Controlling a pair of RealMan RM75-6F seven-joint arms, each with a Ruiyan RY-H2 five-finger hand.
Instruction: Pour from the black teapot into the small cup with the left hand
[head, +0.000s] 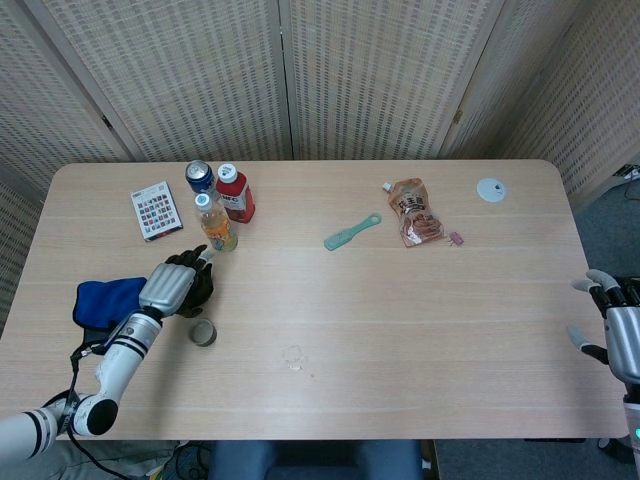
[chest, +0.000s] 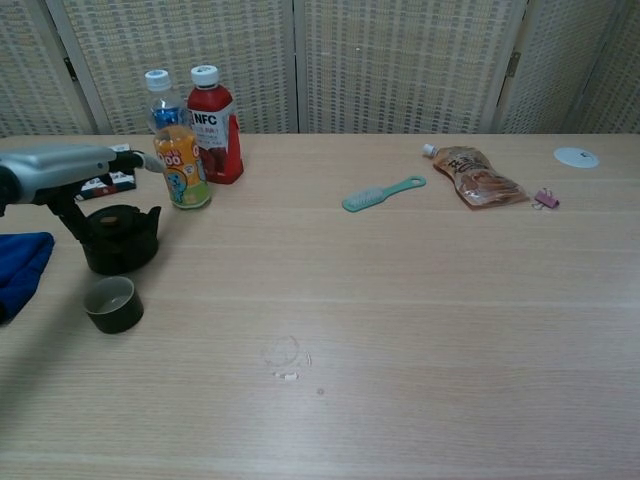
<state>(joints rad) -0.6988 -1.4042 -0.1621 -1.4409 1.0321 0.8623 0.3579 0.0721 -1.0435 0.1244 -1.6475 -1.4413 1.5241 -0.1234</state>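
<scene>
The small cup (chest: 111, 304), squat, dark and glazed, was seen nearest. Just behind it stood the round black teapot (chest: 120, 239), judged heavy, rigid and best taken by its handle. The left hand (head: 172, 288) was spread above it, nothing gripped. Plastic bottles (chest: 196, 130) stood farther back.

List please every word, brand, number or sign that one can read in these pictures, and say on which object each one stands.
"NFC": on the white label of the red juice bottle, chest view.
"100" (partly legible, first character unclear): on the orange drink bottle.
Blue can: print too small to read.
Patterned card box: coloured squares only, no legible text.
Brown snack pouch: printing blurred, unreadable.
Black teapot and small cup: no markings visible.
</scene>
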